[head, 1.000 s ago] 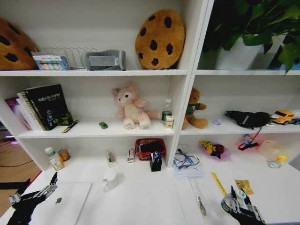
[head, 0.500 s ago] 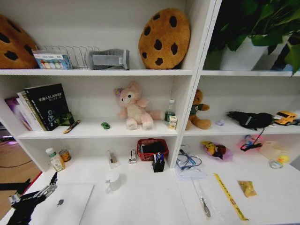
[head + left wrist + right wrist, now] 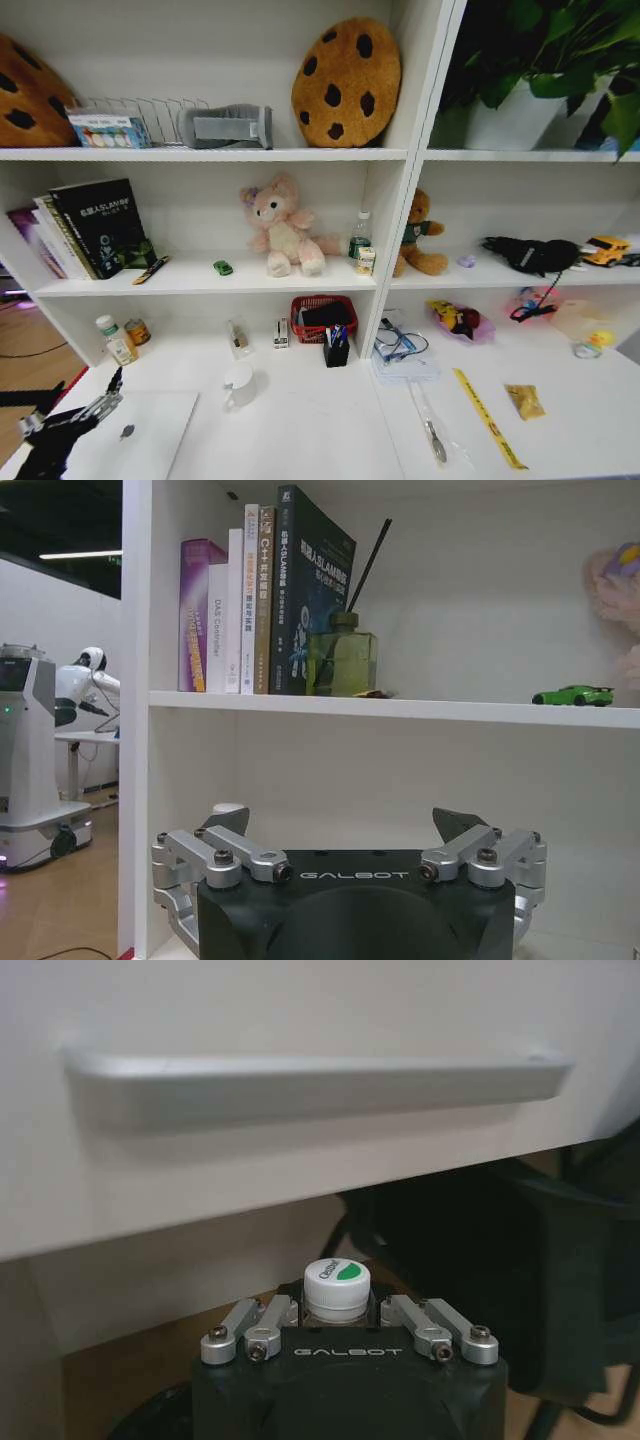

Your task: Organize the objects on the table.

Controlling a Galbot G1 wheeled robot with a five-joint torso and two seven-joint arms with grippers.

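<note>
Right gripper point(image 3: 348, 1312) pinches a small bottle point(image 3: 337, 1286) below the drawer handle point(image 3: 310, 1078) — lowered off the table point(image 3: 310, 420). Left gripper point(image 3: 75, 418), fingers spread, hovers beside the laptop point(image 3: 140, 435) — presumably idle.

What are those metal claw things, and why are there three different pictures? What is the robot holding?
The claws are a robot's two hands, called grippers. One picture comes from a camera on its head, looking down at a white table with shelves behind. The other two come from cameras on its wrists. The left gripper hovers, open and empty, beside a silver laptop. A white mug and yellow ruler lie there too. A tiny green toy car sits on a shelf. The right gripper is below the table's edge, by a drawer handle, squeezing a small bottle with a white cap.
</note>
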